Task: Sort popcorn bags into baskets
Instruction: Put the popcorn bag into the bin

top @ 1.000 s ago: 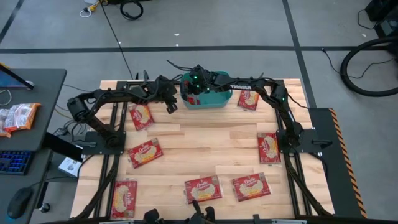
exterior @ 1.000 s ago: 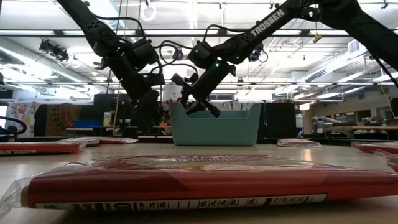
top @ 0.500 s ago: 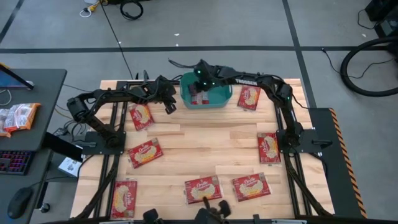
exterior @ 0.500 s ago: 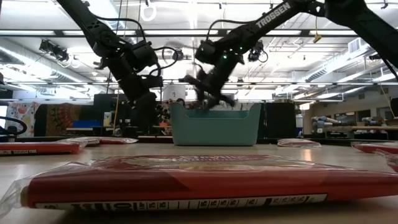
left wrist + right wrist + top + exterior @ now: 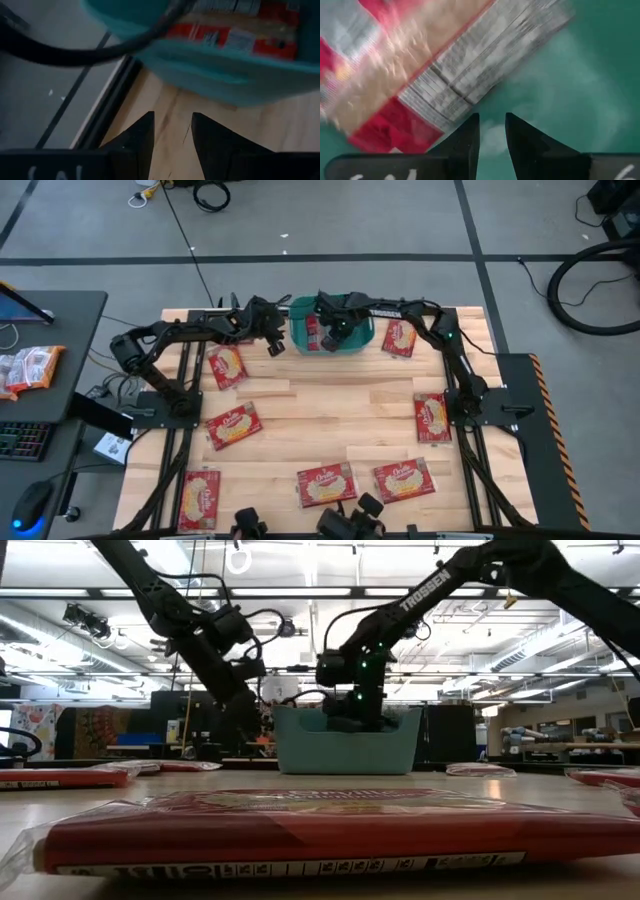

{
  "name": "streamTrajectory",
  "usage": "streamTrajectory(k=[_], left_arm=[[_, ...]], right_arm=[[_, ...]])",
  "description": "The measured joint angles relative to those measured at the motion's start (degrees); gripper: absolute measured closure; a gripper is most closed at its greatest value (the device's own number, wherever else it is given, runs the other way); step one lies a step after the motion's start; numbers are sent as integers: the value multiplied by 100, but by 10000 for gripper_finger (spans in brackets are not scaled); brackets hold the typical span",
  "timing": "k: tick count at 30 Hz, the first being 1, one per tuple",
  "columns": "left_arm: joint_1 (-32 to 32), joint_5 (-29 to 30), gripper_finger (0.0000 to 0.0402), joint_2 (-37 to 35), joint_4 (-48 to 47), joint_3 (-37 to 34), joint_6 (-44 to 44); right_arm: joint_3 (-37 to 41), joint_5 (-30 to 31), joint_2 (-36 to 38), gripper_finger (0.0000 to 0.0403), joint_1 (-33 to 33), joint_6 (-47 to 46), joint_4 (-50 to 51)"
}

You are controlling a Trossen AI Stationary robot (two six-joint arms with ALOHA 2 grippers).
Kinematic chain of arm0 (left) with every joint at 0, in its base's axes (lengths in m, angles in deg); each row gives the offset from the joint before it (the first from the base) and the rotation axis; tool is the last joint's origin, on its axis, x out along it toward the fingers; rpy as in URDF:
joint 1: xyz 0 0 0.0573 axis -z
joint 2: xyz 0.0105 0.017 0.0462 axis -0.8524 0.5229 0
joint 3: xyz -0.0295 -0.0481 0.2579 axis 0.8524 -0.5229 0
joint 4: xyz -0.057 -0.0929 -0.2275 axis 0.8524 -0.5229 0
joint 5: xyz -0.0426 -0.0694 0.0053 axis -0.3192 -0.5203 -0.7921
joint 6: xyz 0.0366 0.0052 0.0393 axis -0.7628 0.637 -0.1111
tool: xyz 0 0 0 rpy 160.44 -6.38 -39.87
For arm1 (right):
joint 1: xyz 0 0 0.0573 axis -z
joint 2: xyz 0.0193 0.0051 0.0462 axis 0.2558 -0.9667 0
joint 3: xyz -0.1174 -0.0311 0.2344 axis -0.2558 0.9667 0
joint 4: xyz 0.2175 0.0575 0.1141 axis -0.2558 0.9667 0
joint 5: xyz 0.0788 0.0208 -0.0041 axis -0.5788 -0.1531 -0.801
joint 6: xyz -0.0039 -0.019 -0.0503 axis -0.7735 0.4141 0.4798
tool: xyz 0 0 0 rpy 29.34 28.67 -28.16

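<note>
The teal basket (image 5: 352,350) stands at the table's far edge, also in the low view (image 5: 345,750). One red popcorn bag (image 5: 311,330) lies flat in its left part. My right gripper (image 5: 335,338) points down inside the basket. Its partly open fingertips (image 5: 492,120) are over the teal floor (image 5: 570,75), just short of the bag's crimped end (image 5: 470,85). In the low view the basket wall hides those tips. My left gripper (image 5: 276,346), open and empty (image 5: 172,125), hovers over bare wood just left of the basket (image 5: 215,70). Several more red bags lie flat on the table.
Loose popcorn bags lie beside the left gripper (image 5: 227,367), right of the basket (image 5: 400,337), by the right edge (image 5: 432,417), at left (image 5: 233,425) and along the near edge (image 5: 325,484). One near bag (image 5: 300,825) fills the low view's foreground. Bare wood lies mid-table.
My right gripper moved from the basket's left rim and swung toward the table's right. It turned from a slant to pointing straight down and dropped into the basket's middle. The bag in the basket's left part has stayed where it was.
</note>
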Motion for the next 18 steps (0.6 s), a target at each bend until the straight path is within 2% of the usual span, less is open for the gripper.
streamTrajectory(k=[5, 10, 15, 18], left_arm=[[31, -252, 264, 520, 486, -1, 0], [208, -296, 264, 948, 906, -8, 0], [333, -211, 264, 1054, 1237, -20, -89], [347, -196, 264, 1058, 1449, -27, -88]], right_arm=[[-25, -545, -178, 305, 46, 118, -97], [-21, -836, -179, 305, 103, 267, -220], [-4, -1495, -160, 305, 258, 603, -218], [10, -1501, -109, 305, 255, 865, -270]])
